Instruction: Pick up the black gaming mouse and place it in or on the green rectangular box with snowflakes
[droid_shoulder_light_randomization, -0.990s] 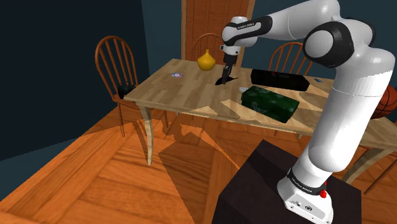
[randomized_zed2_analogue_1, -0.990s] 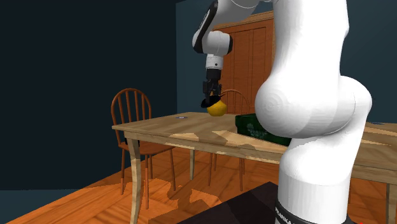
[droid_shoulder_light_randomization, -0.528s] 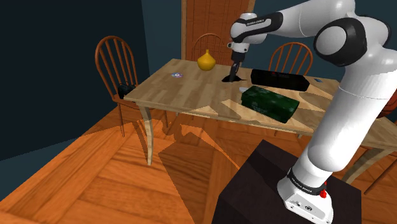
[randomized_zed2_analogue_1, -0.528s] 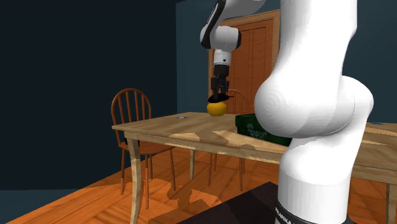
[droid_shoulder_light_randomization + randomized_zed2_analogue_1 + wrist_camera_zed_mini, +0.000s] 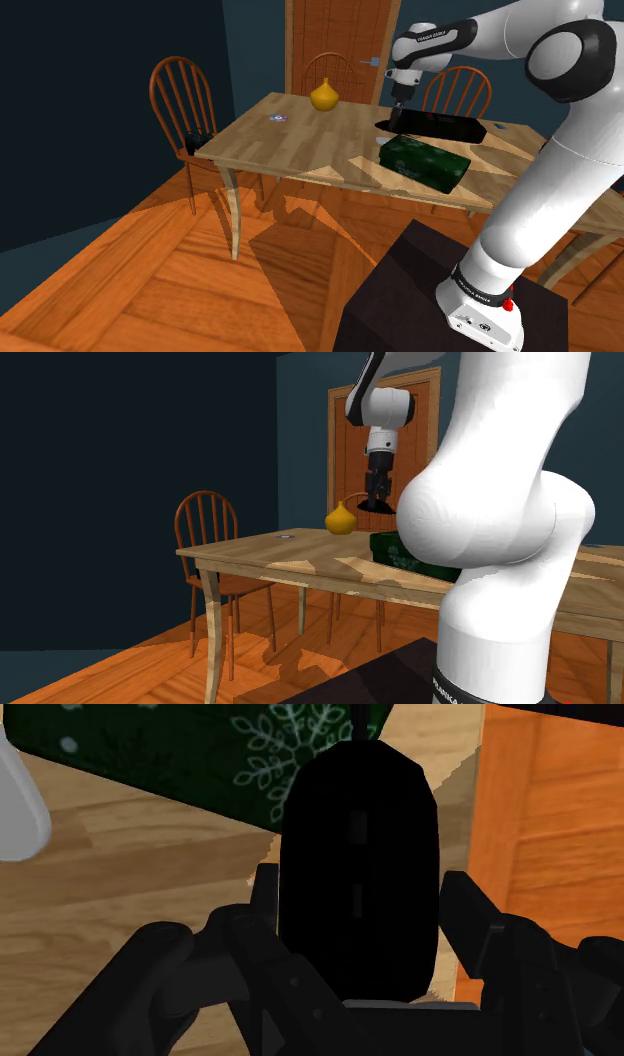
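Observation:
The black gaming mouse (image 5: 357, 864) is clasped between my gripper's (image 5: 360, 904) two fingers, one pad (image 5: 264, 896) on each flank. In the shoulder view the gripper (image 5: 396, 120) holds the mouse (image 5: 384, 123) in the air above the table, just over the far end of the dark green box with white snowflakes (image 5: 424, 161). The second exterior view has the gripper (image 5: 377, 502) hanging above the green box (image 5: 392, 551), which the arm's white body partly hides. Below the mouse lies the box's snowflake face (image 5: 200, 754).
A yellow vase (image 5: 323, 96) stands at the wooden table's (image 5: 290, 145) far edge. A long black box (image 5: 440, 124) lies behind the green one. Wooden chairs (image 5: 183, 95) ring the table. A small white object (image 5: 15, 804) sits beside the green box.
The gripper has carried the mouse to the shoulder view's right, from near the yellow vase to above the green box's far end, rising slightly.

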